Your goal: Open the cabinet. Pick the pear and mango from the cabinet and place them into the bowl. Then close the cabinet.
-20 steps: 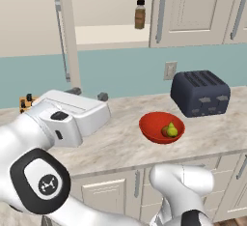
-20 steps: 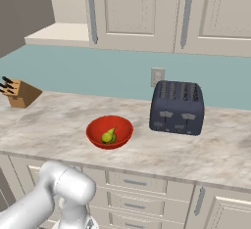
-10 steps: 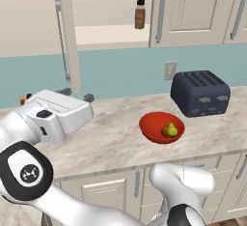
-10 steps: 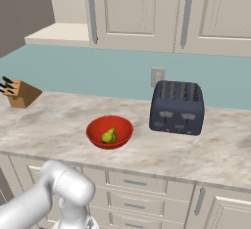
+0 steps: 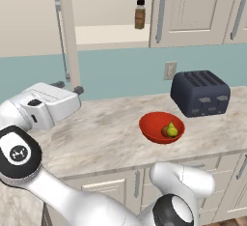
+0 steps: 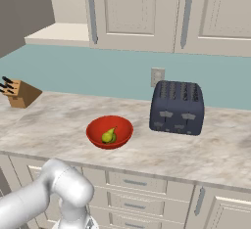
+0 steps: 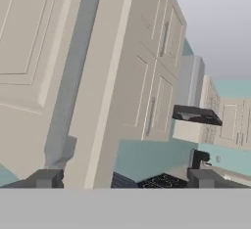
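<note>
Gripper (image 5: 68,87): jaws spread wide, nothing between them; just below the open door (image 5: 69,27) of the cabinet (image 5: 185,7), at the foot of its grey handle (image 5: 61,41).
Change: over the last second the hand has swung left, away from the bowl (image 5: 149,132), and come up to the open door.
Hand view: handle (image 7: 73,76) rises close ahead, nearer the left fingertip than the right.
Pear (image 5: 172,129): in the bowl, well right of the open door and lower.
Mango (image 5: 166,132): rounder fruit touching the pear, probably this one.
Shelf (image 5: 111,34): right of the open door, brown bottle (image 5: 140,15) on it.
Meaning: fruit looks delivered; closing remains.
</note>
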### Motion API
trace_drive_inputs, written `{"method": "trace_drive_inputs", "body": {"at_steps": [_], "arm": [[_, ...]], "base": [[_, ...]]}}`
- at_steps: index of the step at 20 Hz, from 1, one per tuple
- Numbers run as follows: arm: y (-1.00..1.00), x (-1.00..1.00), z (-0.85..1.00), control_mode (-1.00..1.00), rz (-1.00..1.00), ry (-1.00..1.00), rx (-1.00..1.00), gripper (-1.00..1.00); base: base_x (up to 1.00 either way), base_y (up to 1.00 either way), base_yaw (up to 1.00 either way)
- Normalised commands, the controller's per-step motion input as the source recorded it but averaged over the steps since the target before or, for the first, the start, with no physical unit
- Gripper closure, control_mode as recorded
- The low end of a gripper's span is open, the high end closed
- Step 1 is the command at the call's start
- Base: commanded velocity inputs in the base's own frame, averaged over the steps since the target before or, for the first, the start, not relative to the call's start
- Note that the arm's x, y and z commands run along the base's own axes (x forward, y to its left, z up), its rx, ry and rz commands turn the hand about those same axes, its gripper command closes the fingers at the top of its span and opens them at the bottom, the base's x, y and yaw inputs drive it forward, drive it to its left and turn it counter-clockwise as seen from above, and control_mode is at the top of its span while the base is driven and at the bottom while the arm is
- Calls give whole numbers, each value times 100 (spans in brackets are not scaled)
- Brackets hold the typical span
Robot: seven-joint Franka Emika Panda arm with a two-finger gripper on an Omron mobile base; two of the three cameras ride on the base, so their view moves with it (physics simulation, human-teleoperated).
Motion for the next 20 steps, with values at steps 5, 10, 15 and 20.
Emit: {"method": "trace_drive_inputs", "body": {"at_steps": [5, 10, 15, 20], "arm": [[12, 37, -8, -100, -5, 0, 0, -100], [15, 37, -15, -100, -5, 0, 0, -100], [13, 25, -3, -100, -6, 0, 0, -100], [0, 12, 0, -100, -8, 0, -1, -100]], "base": [[0, 0, 0], [0, 0, 0], [0, 0, 0], [0, 0, 0]]}}
